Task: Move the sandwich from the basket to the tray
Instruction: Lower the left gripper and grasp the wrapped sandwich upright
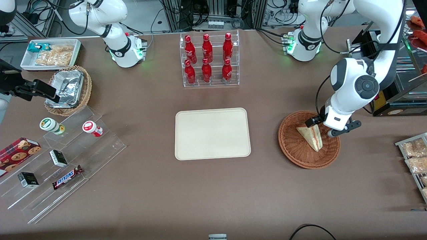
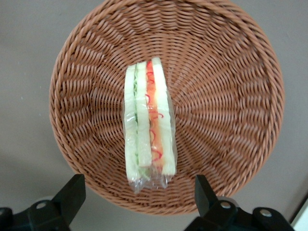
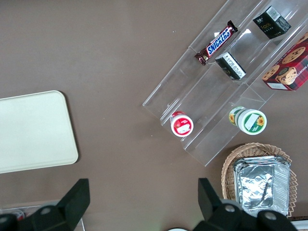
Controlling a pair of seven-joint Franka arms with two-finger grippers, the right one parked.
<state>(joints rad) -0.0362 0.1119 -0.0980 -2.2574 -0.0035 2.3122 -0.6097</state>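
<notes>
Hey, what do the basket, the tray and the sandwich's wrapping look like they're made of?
Basket: woven wicker, reddish-brown, matte; the weave is plain to see. Tray: smooth matte cream, probably plastic. Sandwich: wrapped in what looks like clear glossy film, crinkled at one end. The gripper hangs open above the basket.

Snickers bar (image 1: 67, 177): "SNICKERS" is easy to read on the wrapper, blue letters on white; the bar lies on the clear stepped stand (image 1: 63, 163) toward the parked arm's end of the desk, and the word also reads in the right wrist view (image 3: 216, 42).
Red bottles (image 1: 207, 58): white script runs down each one in the clear rack, too small to make out.
Cookie box (image 1: 18, 151): cookie pictures only, no lettering legible.
Small black boxes (image 1: 58, 158): pale label patches, unreadable.
Round tubs (image 1: 92, 128): printed lids, nothing readable.
gripper (image 1: 323, 128): no markings that can be read on it; it hangs over the basket (image 1: 293, 151).
</notes>
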